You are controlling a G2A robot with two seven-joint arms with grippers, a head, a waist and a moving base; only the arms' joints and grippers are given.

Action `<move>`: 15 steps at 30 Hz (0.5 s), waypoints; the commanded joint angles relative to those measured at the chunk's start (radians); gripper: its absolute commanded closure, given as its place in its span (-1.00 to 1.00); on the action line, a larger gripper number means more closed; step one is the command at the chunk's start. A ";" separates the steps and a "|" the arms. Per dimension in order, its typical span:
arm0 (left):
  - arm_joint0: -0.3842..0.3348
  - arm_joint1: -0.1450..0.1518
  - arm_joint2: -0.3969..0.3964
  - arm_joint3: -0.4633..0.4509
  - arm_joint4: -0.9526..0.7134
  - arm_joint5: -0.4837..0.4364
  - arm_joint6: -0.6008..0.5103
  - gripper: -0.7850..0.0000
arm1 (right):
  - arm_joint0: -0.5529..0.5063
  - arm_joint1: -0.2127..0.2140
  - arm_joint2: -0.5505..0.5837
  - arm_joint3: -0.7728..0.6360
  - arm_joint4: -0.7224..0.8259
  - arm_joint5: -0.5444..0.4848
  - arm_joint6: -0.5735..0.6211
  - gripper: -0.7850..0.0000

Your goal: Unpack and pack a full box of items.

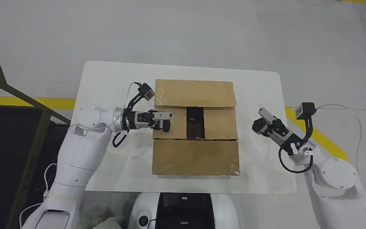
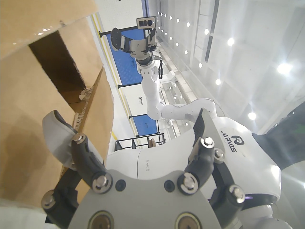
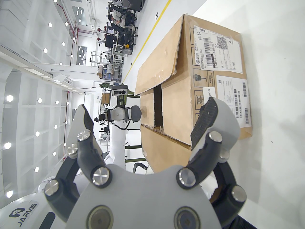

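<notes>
A brown cardboard box [image 1: 194, 156] stands in the middle of the white table [image 1: 114, 80]. Its two short flaps lie nearly shut, with a dark gap [image 1: 195, 122] between them. My left gripper [image 1: 166, 121] is at the box's left end, level with the top, and is open. In the left wrist view, this gripper [image 2: 129, 127] has one finger [image 2: 57, 129] against the torn flap edge of the box [image 2: 35, 84]. My right gripper [image 1: 258, 119] hangs open to the right of the box, apart from it. In the right wrist view, this gripper [image 3: 146, 115] faces the box's end [image 3: 166, 72].
White shipping labels [image 3: 214, 48] cover the box's right end wall. Bare table lies on all sides of the box. The table's right edge [image 1: 286, 131] runs just under the right arm. A yellow floor line [image 1: 34, 102] passes behind the table at left.
</notes>
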 commanded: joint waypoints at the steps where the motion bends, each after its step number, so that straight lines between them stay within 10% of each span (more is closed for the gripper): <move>1: 0.003 0.001 0.001 0.004 0.001 0.023 0.030 -1.00 | 0.000 0.000 0.000 0.000 0.000 0.000 0.000 -1.00; 15: -0.029 -0.001 0.003 0.053 0.008 0.011 0.255 -1.00 | 0.000 0.000 0.000 0.000 0.000 0.000 0.000 -1.00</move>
